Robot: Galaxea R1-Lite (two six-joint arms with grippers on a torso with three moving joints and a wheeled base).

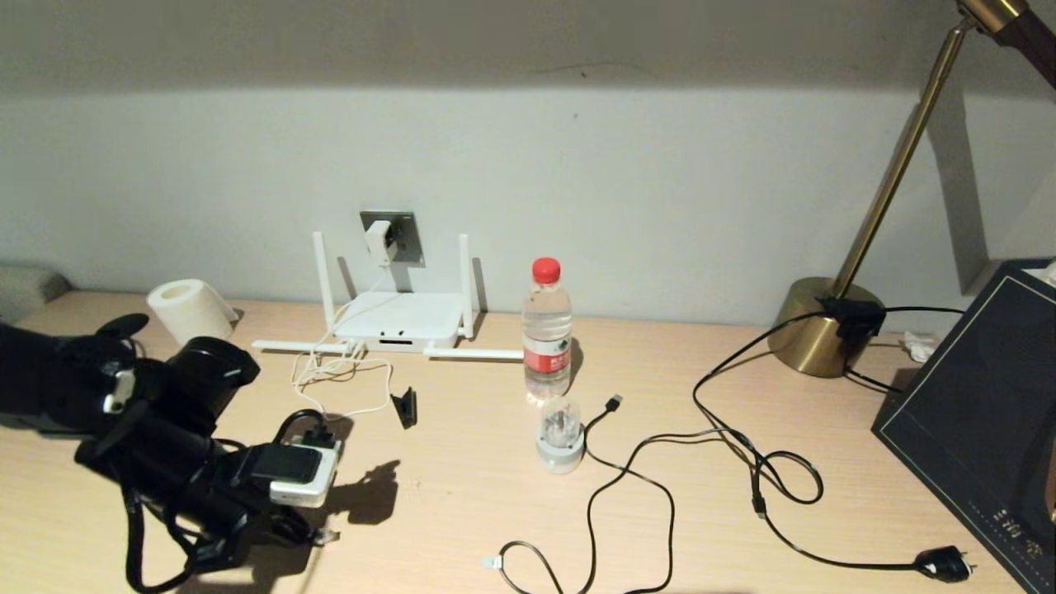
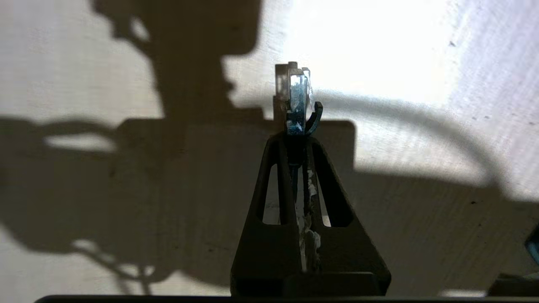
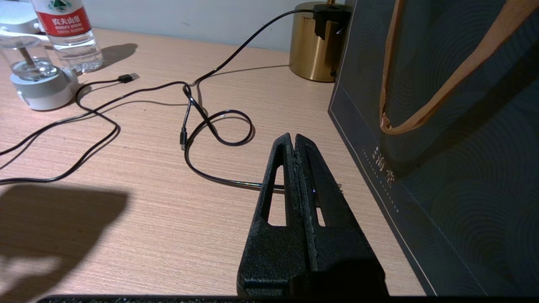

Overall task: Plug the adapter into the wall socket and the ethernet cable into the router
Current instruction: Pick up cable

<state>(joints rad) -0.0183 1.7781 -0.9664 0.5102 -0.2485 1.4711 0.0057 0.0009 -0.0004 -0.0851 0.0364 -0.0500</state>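
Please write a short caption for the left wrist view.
Left gripper shut on the ethernet cable's clear plug, above the shadowed wooden table.

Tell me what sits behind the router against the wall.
Behind the router the grey wall socket is visible, with the white adapter plugged into it. The socket's lower edge shows beside the adapter.

Light wood-grain desk (image 1: pixel 462 503) runs along a plain pale wall (image 1: pixel 627 181); upper wall band sits in shadow, lower part lit. Brass desk lamp (image 1: pixel 821 326) at back right, round base on desk, slanted stem rising toward the top right corner. Dark paper bag (image 1: pixel 982 421) with tan handle at right edge. Grey cushion-like shape (image 1: pixel 25 289) at far left. Hard dark shadows fall on the desk front left.
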